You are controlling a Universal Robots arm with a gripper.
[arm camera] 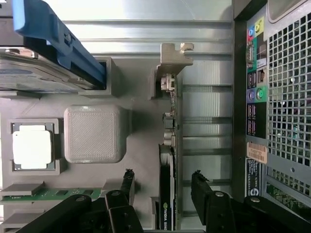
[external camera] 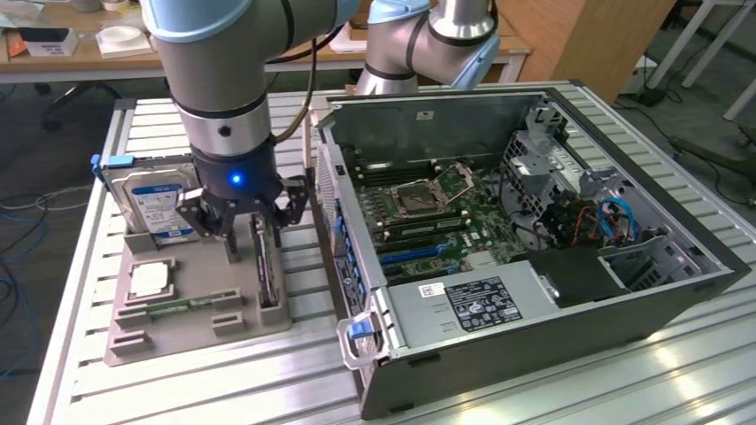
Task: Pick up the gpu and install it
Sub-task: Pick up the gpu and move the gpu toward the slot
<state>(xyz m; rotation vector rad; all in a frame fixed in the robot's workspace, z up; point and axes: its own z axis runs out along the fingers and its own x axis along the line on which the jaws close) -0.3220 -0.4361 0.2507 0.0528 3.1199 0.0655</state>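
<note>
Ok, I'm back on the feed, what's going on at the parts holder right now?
The arm's claw is down over the grey parts holder, open, with one finger on either side of the gpu. The card stands on edge in its slot. The fingers have not closed on it, so it is not yet lifted. The open computer case sits beside the holder, on the exterior view's right.

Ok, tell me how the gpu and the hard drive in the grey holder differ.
The gpu is a thin dark card with a silver bracket at one end; the hard drive is thicker, with a blue-and-white label and a blue carrier. The open end effector straddles the gpu without touching it; the hard drive stands clear of it. Both stand on edge in the grey holder.
</note>
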